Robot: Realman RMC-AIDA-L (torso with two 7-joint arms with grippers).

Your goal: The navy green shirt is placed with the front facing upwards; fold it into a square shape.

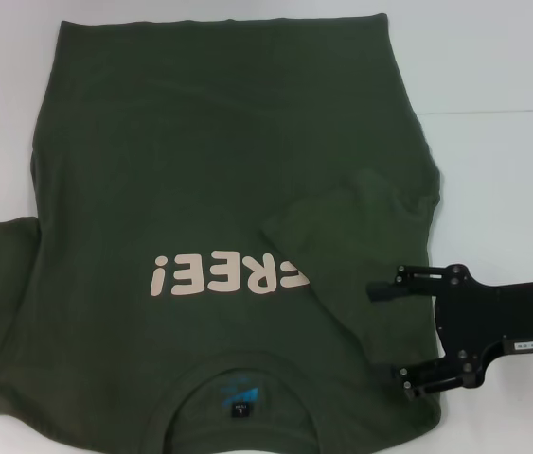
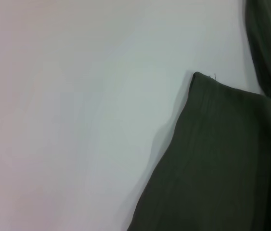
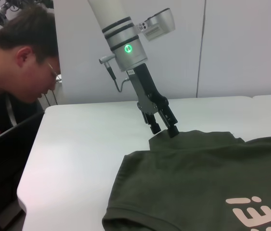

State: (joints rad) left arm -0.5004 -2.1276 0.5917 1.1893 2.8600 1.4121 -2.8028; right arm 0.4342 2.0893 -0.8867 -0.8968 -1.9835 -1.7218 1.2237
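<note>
The navy green shirt (image 1: 200, 161) lies flat on the white table, front up, with its pale "FREE!" lettering (image 1: 228, 274) and its collar (image 1: 238, 402) on the near side. The sleeve on my right (image 1: 342, 222) is folded in over the chest. My right gripper (image 1: 394, 333) is open, well above the shirt's right edge beside that fold, with nothing between its fingers. The other sleeve (image 1: 1, 284) lies spread out flat. My left gripper (image 3: 164, 129) stands open with its fingertips at that sleeve's outer edge (image 3: 193, 137). The left wrist view shows the sleeve corner (image 2: 207, 144).
White table (image 1: 503, 170) extends to the right of the shirt and beyond the left sleeve (image 2: 77, 120). A man (image 3: 24, 62) leans in close at the table's end on my left side, near the left arm.
</note>
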